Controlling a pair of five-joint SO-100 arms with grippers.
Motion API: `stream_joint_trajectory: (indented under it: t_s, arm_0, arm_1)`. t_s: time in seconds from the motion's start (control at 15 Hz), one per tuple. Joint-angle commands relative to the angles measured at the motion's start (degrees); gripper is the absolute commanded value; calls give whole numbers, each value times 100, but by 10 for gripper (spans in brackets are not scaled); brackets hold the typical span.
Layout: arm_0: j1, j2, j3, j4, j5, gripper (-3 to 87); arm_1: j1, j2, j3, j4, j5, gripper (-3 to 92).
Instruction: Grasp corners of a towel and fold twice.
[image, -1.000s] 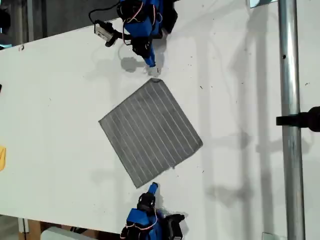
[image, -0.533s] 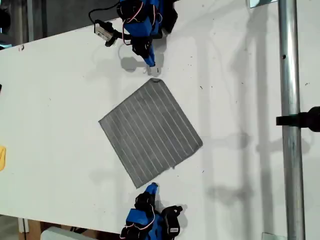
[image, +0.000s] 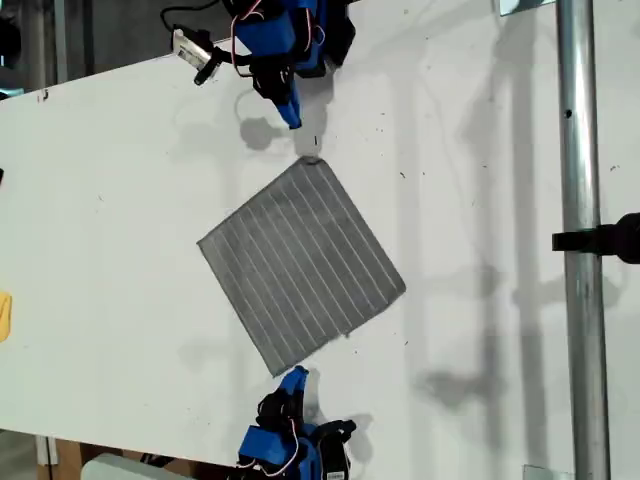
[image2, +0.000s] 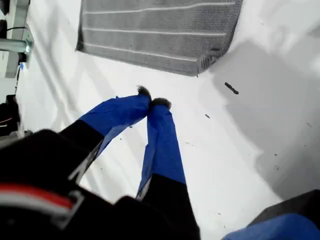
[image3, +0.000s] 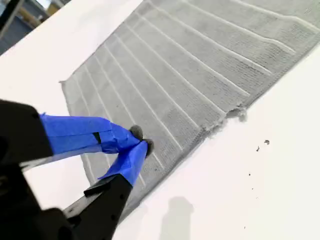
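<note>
White table (image: 120, 250), towel (image: 300, 265) diamond-wise, corners toward both closed, empty grippers' fingers (image2: 160, 103).

Towel (image: 300, 265): thin grey cloth, pale parallel stripes, lay flat and unfolded on white tabletop (image: 110, 250), turned diamond-wise, mid-table. Corners (image: 311, 161) all down; one edge showed small frayed tuft (image3: 235, 113).

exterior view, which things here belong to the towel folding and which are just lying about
Job:
the towel, flat
my first end effector
my second end effector

Lying about:
metal pole
black clamp
yellow object, at the exterior view's left edge
</note>
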Motion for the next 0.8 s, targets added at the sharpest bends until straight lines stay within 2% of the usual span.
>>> stream_joint_trajectory:
  t_s: [0.0, 0.2, 0.27, 0.33, 0.47, 0.73]
  arm_0:
    - [369, -2347, -1784, -466, 44, -31]
    - [861, -4632, -3656, -598, 176, -31]
    - [984, -5229, -4201, -580, 211, -31]
    - [1099, -5801, -4764, -519, 272, -30]
    - [1266, -6926, -5985, -53, 360, -29]
    - [1380, -7884, -7075, 308, 422, -29]
  arm_1:
    - [-53, -1063, -1063, -35, -325, -3]
    - [97, -2874, -2268, 62, -1336, 10]
    - [246, -3551, -2628, 62, -1784, 69]
    - [378, -4236, -2927, 44, -2250, 187]
    - [650, -5361, -3173, -202, -3023, 309]
    - [1011, -6750, -2610, -1424, -4017, 325]
